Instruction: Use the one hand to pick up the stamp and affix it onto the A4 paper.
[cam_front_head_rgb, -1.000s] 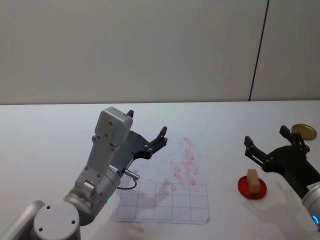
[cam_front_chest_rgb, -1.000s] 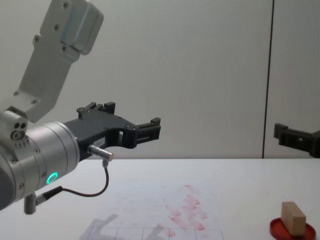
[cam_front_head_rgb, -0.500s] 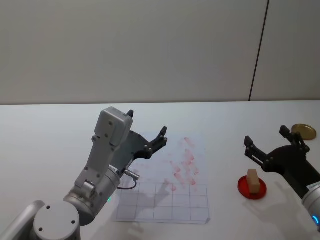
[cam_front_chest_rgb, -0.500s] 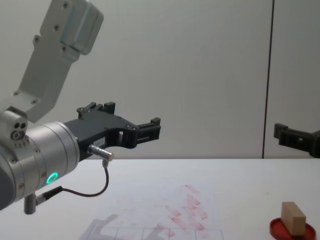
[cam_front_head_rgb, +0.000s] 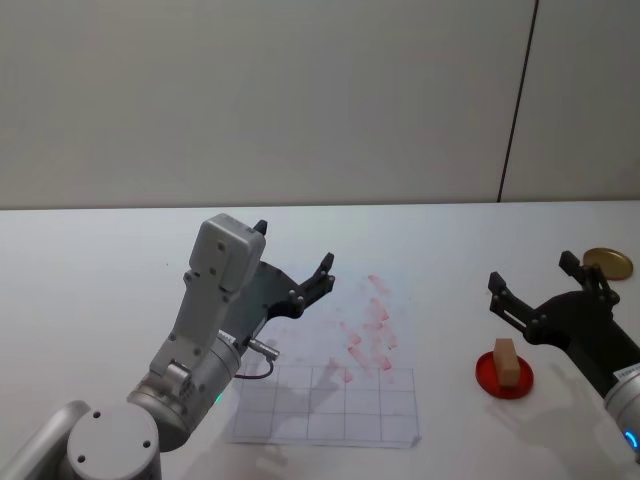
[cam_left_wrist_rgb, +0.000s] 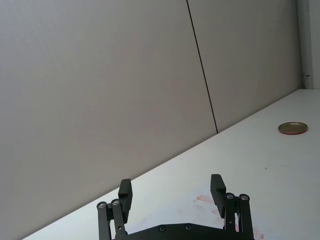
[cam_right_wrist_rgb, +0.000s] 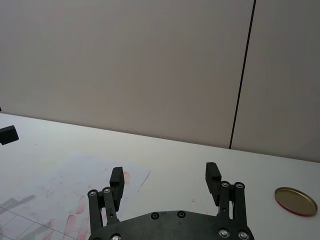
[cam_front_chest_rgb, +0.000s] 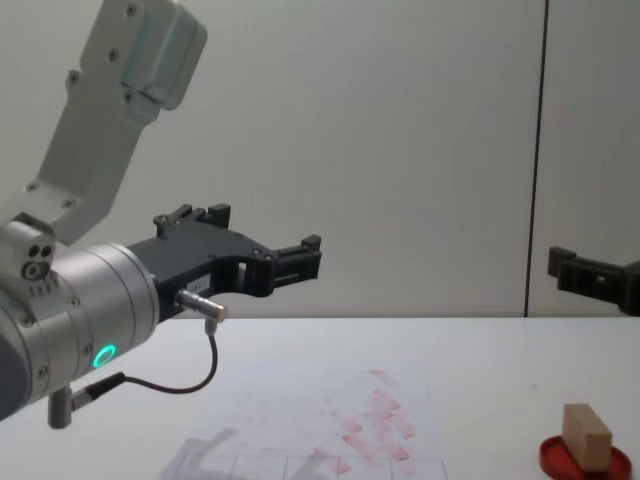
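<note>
The stamp (cam_front_head_rgb: 507, 360), a small tan wooden block, stands upright on a flat round red ink pad (cam_front_head_rgb: 489, 377) at the right of the table; the chest view shows the stamp (cam_front_chest_rgb: 585, 437) low at the right. My right gripper (cam_front_head_rgb: 532, 271) hovers open just behind and above it, with nothing between its fingers (cam_right_wrist_rgb: 212, 172). The A4 paper (cam_front_head_rgb: 340, 400) lies in the middle of the table, marked with pink-red stamp prints and a grid along its near edge. My left gripper (cam_front_head_rgb: 295, 248) hangs open and empty above the paper's left part, a cable dangling from its wrist.
A round gold lid (cam_front_head_rgb: 607, 263) lies at the far right of the white table (cam_front_head_rgb: 100, 260), also seen as the lid (cam_right_wrist_rgb: 296, 201) in the right wrist view. A grey wall stands behind the table.
</note>
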